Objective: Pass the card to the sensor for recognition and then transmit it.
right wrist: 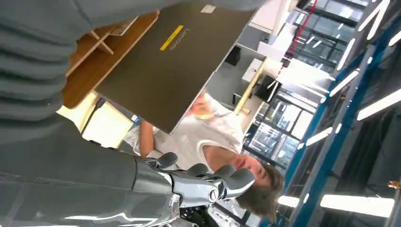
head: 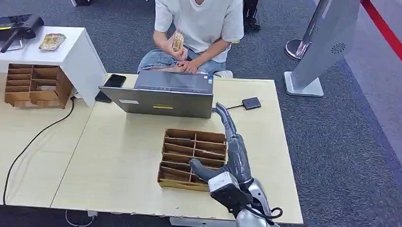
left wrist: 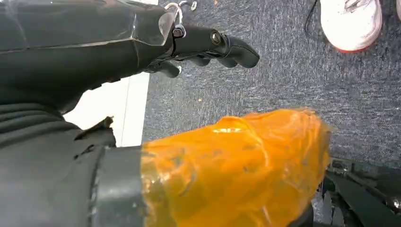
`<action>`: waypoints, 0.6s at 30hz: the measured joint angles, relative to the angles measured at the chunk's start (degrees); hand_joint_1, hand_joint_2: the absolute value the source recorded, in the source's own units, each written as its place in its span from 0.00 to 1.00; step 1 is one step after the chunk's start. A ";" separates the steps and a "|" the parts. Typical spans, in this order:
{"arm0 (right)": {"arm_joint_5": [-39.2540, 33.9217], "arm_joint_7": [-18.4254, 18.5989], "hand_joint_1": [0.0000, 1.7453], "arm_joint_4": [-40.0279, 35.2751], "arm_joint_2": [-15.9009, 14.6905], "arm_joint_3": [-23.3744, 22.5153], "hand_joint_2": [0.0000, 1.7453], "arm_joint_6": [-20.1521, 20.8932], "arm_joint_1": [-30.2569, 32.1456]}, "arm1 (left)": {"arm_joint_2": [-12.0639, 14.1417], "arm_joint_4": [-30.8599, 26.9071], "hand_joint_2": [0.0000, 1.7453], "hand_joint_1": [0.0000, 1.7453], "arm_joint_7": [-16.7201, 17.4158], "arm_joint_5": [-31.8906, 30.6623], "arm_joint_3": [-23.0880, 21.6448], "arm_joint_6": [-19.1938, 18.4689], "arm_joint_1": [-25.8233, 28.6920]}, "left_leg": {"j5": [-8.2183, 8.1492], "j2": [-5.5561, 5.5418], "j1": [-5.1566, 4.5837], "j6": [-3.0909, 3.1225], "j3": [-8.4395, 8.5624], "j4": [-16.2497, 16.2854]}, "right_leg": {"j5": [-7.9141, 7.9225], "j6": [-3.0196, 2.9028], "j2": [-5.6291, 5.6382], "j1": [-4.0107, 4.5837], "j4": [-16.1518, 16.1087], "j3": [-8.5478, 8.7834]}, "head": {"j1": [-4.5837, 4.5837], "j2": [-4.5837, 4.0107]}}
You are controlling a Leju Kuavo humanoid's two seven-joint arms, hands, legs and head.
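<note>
Our right hand [head: 231, 161] reaches forward with fingers straight and empty; our left hand [left wrist: 203, 45] hangs, fingers curled.

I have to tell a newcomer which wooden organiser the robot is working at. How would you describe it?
On the large pale table, just in front of the grey laptop, sits a wooden compartment tray beside the robot's right hand. The other wooden organiser stands far left, against the white cabinet.
</note>
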 joint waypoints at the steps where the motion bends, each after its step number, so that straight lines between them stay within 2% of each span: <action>1: -0.11 -0.50 0.00 -0.97 -0.22 0.00 0.00 -0.20 0.98 | -0.02 0.00 0.00 0.00 0.00 0.09 0.22 0.15 0.01 | 0.00 0.00 0.00 0.00 0.00 0.00 | 0.00 0.00 0.00 0.00 0.00 0.00 | 0.00 0.00; 8: -1.38 -3.19 0.00 -5.55 -1.05 0.00 0.00 -0.79 7.23 | -0.13 0.00 0.00 0.00 0.00 0.68 0.81 0.72 0.05 | 0.00 0.01 0.01 0.00 -0.01 -0.01 | -0.01 -0.01 0.01 0.00 0.00 0.00 | -0.02 0.00; 9: -1.60 -3.39 0.00 -5.92 -1.09 0.00 1.00 -0.81 7.90 | -0.13 0.00 0.00 0.00 0.00 0.74 0.83 0.74 0.05 | 0.00 0.01 0.01 0.00 0.00 -0.01 | -0.01 -0.01 0.01 0.00 0.00 0.00 | -0.02 0.00; 18: -0.08 -4.87 0.00 -6.84 -1.14 0.00 1.00 -1.33 13.48 | -0.13 0.00 0.00 0.00 0.00 1.33 1.25 0.90 0.07 | -0.01 0.01 0.00 0.01 -0.02 -0.01 | -0.02 -0.01 0.00 0.00 0.00 0.01 | -0.02 0.00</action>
